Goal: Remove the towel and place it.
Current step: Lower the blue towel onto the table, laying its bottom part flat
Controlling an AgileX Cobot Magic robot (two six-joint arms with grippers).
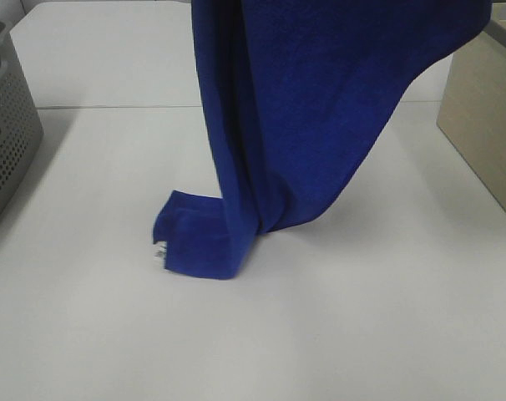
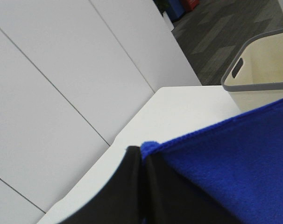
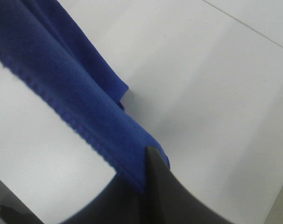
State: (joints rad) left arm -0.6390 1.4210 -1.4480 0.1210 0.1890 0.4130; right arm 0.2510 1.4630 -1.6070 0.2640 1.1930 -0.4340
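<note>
The deep blue towel (image 1: 295, 109) hangs down from above the top of the exterior high view. Its lowest corner lies folded on the white table (image 1: 361, 317), with a small white tag (image 1: 159, 253) beside it. Neither gripper shows in that view. In the left wrist view my left gripper (image 2: 142, 156) is shut on the towel's hemmed edge (image 2: 225, 154). My right gripper (image 3: 146, 161) is likewise shut on another stretch of the towel's edge (image 3: 76, 98), as the right wrist view shows.
A grey perforated basket (image 1: 7, 125) stands at the table's left edge. A beige bin with a grey rim (image 1: 487, 109) sits at the right; the left wrist view also shows this bin (image 2: 267, 70). White wall panels (image 2: 53, 79) rise behind the table.
</note>
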